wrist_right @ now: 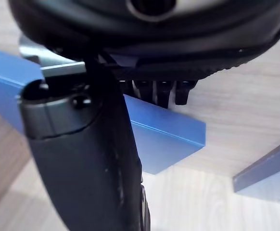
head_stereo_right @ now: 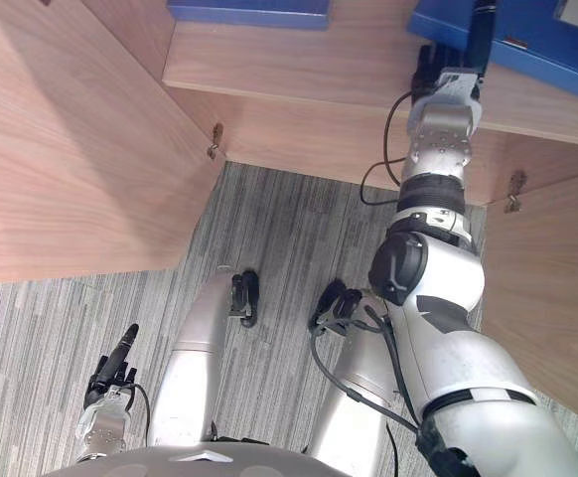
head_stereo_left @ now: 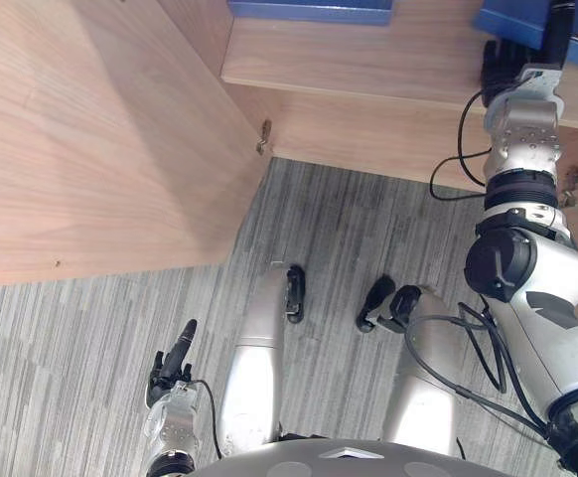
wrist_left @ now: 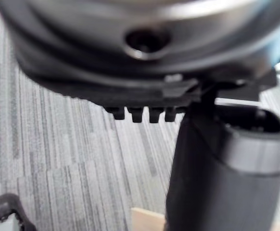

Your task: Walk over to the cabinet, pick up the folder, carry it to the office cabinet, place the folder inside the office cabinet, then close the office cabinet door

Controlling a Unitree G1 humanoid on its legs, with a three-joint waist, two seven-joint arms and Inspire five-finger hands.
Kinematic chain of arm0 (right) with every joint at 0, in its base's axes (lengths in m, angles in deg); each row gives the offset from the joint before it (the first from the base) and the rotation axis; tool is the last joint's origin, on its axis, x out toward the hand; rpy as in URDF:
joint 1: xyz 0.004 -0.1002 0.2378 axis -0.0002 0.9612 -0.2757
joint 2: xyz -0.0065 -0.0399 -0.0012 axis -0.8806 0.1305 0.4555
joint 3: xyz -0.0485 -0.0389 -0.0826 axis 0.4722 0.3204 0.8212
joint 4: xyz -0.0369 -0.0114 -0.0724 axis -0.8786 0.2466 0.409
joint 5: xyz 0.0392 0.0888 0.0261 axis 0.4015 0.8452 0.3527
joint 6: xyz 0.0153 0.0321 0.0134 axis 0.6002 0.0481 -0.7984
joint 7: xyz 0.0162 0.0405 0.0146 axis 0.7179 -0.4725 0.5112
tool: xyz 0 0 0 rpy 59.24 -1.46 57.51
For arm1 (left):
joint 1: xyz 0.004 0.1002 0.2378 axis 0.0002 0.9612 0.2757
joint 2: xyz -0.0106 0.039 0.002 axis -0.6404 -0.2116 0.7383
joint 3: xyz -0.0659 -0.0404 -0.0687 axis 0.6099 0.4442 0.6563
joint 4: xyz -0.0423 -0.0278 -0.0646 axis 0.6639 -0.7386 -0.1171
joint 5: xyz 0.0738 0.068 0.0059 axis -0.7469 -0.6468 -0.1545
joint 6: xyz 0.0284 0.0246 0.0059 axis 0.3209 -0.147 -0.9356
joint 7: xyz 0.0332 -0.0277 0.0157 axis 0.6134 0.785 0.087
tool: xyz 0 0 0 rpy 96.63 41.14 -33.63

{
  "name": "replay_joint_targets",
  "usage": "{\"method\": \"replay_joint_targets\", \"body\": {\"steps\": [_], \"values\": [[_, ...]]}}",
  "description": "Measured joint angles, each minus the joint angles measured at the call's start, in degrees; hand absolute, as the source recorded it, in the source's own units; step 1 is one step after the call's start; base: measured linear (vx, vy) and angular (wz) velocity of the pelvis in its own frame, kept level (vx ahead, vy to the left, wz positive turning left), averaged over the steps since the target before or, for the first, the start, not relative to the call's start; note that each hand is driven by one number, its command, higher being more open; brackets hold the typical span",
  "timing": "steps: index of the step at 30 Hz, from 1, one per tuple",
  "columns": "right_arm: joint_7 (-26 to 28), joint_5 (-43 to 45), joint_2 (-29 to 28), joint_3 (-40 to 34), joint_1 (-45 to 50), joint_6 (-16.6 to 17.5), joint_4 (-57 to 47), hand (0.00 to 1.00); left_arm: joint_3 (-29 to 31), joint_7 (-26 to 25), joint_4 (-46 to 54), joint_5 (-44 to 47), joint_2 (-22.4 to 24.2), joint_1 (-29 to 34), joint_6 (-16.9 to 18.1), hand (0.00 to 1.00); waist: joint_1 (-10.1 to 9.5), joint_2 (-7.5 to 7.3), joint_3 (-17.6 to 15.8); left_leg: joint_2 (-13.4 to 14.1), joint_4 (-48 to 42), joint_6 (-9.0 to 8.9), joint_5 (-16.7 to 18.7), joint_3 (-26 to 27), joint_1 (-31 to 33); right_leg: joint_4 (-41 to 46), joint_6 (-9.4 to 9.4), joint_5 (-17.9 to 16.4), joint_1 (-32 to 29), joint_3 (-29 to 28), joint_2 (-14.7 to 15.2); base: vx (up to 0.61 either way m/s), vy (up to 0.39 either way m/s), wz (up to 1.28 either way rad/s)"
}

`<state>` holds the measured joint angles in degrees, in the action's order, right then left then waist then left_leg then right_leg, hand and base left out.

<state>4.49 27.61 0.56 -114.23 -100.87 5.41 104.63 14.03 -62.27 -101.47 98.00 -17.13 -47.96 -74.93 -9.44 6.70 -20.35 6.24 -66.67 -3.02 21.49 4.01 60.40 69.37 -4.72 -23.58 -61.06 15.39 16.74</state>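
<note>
Left eye view, and the wooden cabinet [head_stereo_left: 368,60] takes the top of the scene, its one visible shelf bare but for blue. Its left door [head_stereo_left: 90,149] is swung wide open, and a second door [head_stereo_right: 557,298] stands open on the right, so that's two doors. Grey striped carpet [head_stereo_left: 368,229] runs below. Now the folder [head_stereo_right: 537,50]: it's lying flat on the shelf, far right, a plain blue slab with a pale label near its far edge. Its near edge runs roughly along the shelf front, a touch askew, dropping toward the right. The frame cuts it off, so its long axis can't be settled. A second folder [head_stereo_right: 249,10], same blue and also flat, sits well apart at the shelf's left end, its edge square with the shelf front. Two folders in all. The right hand [head_stereo_right: 443,65] is up at the folder's near left corner, thumb straight and reaching over the blue cover, fingers loosely extended toward its edge. Whether they actually touch it, I can't tell, and nothing is pinched. The left hand [head_stereo_left: 175,363] hangs low over the carpet, fingers straight and relaxed, holding nothing. Smallest of all are two metal hinges, one [head_stereo_left: 264,134] by the left door, one [head_stereo_right: 514,189] by the right.
</note>
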Motion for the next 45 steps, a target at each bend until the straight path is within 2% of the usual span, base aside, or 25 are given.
{"method": "replay_joint_targets", "body": {"steps": [4,8,14,17,19,23,26,30,36,38,40,43,45], "values": [[4.16,-7.41,1.04,2.96,2.72,-4.39,2.52,1.0,0.01,-0.13,-1.08,-1.05,-0.95,-2.28,-0.57,1.0,0.56,-0.6,0.73,0.51,2.14,-0.25,-0.17,0.37,-2.05,-2.3,0.05,0.49,1.79,0.11,-0.96,0.0,0.045,-0.08],[6.97,-8.38,1.39,7.72,4.55,-7.15,5.8,1.0,0.09,0.84,-1.21,-2.49,-1.1,-2.87,-1.19,1.0,2.18,-1.29,1.99,0.51,4.26,-0.33,-0.22,0.63,-4.4,-4.44,0.16,0.83,4.06,0.38,-1.32,0.02,0.046,-0.02],[10.04,-17.61,3.93,12.66,4.92,-9.52,8.75,1.0,1.73,1.93,-1.86,-2.44,-1.72,-2.86,-1.53,1.0,2.11,-1.72,2.7,0.49,6.44,-0.28,-0.34,0.96,-6.73,-6.77,0.66,1.27,6.34,0.46,-1.82,0.02,0.044,-0.02],[10.86,-26.65,4.7,15.01,4.83,-10.25,8.94,1.0,1.89,2.09,-2.46,-2.43,-2.41,-2.86,-1.61,1.0,2.08,-1.76,2.73,0.39,7.48,-0.14,-0.62,1.24,-7.46,-7.74,0.85,1.6,6.86,0.42,-1.83,0.01,0.023,-0.01],[11.6,-37.59,5.56,16.58,4.67,-11.67,8.96,1.0,1.95,2.13,-2.98,-2.39,-2.82,-2.86,-1.98,1.0,2.1,-1.76,2.73,0.35,8.23,-0.09,-0.83,1.4,-8.13,-8.49,0.99,1.89,7.5,0.42,-1.92,0.0,0.0,0.0],[12.64,-51.25,6.12,18.62,3.54,-13.1,8.94,1.0,1.94,2.21,-3.68,-2.39,-2.81,-2.92,-2.24,1.0,2.45,-1.83,2.69,0.26,9.32,0.19,-1.21,2.05,-8.79,-9.61,1.42,2.54,7.88,0.12,-1.95,0.0,0.025,-0.03],[12.73,-58.41,6.1,18.66,2.28,-13.91,8.94,1.0,1.94,2.06,-4.2,-2.4,-2.67,-2.93,-2.25,1.0,3.03,-2.07,2.54,0.24,9.6,0.43,-1.35,2.28,-8.74,-9.94,1.72,2.79,7.74,-0.01,-1.96,0.0,0.0,0.0],[12.54,-66.98,6.31,18.73,-0.81,-14.59,8.67,1.0,1.97,1.51,-4.57,-2.38,-2.37,-3.27,-2.23,1.0,3.57,-2.68,2.2,0.29,9.96,0.78,-1.68,3.26,-7.8,-10.33,1.78,3.65,6.09,-0.84,-2.11,-0.03,0.025,-0.1],[13.74,-75.61,9.79,22.29,-2.9,-14.59,6.4,1.0,2.14,0.71,-5.06,-2.18,-2.35,-6.82,-2.15,1.0,3.79,-4.93,0.74,0.32,9.33,1.0,-1.79,4.88,-6.79,-9.24,1.82,4.13,3.67,-2.73,-2.01,-0.05,0.015,-0.07],[15.25,-75.99,10.96,25.25,-3.12,-14.4,5.4,1.0,2.15,0.79,-4.94,-2.18,-2.49,-7.19,-2.11,1.0,4.24,-5.37,0.23,0.33,8.91,1.11,-1.72,5.27,-6.54,-8.63,1.86,4.11,3.08,-3.22,-1.95,-0.06,0.005,-0.04],[18.98,-78.07,12.78,30.07,-3.74,-13.18,4.33,1.0,2.15,1.14,-4.93,-2.18,-2.75,-7.52,-2.11,1.0,5.11,-5.25,-0.5,0.46,8.25,1.23,-1.76,5.26,-5.18,-8.19,2.07,4.03,1.75,-3.28,-1.94,-0.08,0.008,-0.02],[23.6,-78.01,15.22,34.71,-4.57,-12.16,4.25,1.0,2.15,1.69,-5.01,-2.18,-3.17,-8.48,-2.16,1.0,5.2,-5.28,-2.62,0.51,7.42,1.25,-1.76,5.58,-4.61,-7.02,2.11,4.01,0.74,-3.92,-1.93,-0.09,0.0,-0.02],[25.3,-78.02,15.9,38.53,-4.55,-10.72,3.04,1.0,2.21,2.06,-5.07,-2.2,-3.53,-8.47,-2.19,1.0,5.53,-5.27,-2.75,0.65,6.98,1.26,-1.77,5.85,-3.74,-6.5,2.08,4.02,-0.42,-4.24,-1.95,-0.07,-0.003,-0.05]]}}
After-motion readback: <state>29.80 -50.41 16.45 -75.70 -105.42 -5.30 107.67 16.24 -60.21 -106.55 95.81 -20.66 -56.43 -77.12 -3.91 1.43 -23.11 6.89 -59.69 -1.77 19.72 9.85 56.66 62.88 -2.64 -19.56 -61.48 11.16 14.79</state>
